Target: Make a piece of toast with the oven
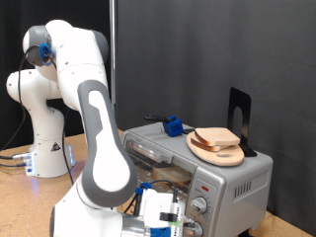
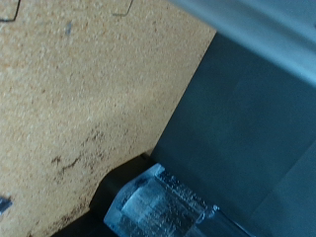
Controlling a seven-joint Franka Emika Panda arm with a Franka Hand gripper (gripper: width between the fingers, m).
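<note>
In the exterior view, the arm's white base (image 1: 44,148) stands at the left of the frame on the light wooden table (image 1: 25,202). The arm (image 1: 94,118) rises to the upper left, then bends down through the centre toward the bottom edge.

At the bottom centre, the gripper (image 1: 163,219) sits low in the frame, directly in front of the oven's front face, close to the two round knobs (image 1: 200,207). It is partly cut off by the frame edge. Whether its fingers are apart or together cannot be told from either view, and nothing is seen between them.

The oven (image 1: 232,183), a silver-grey metal box, occupies the centre right of the frame. Its glass door (image 1: 163,158) faces the frame's lower left. A small blue object (image 1: 174,125) rests on the oven's top, near its rear edge.

Further right on the oven's top lies a round wooden plate (image 1: 217,150). Two slices of toast (image 1: 217,137) lie stacked flat on this plate, outside the oven. A black upright stand (image 1: 240,117) is behind the plate at the right.

The wrist view shows the table surface (image 2: 79,89), a dark panel (image 2: 247,128) and a translucent part (image 2: 158,207) at the bottom; the toast does not appear there.
</note>
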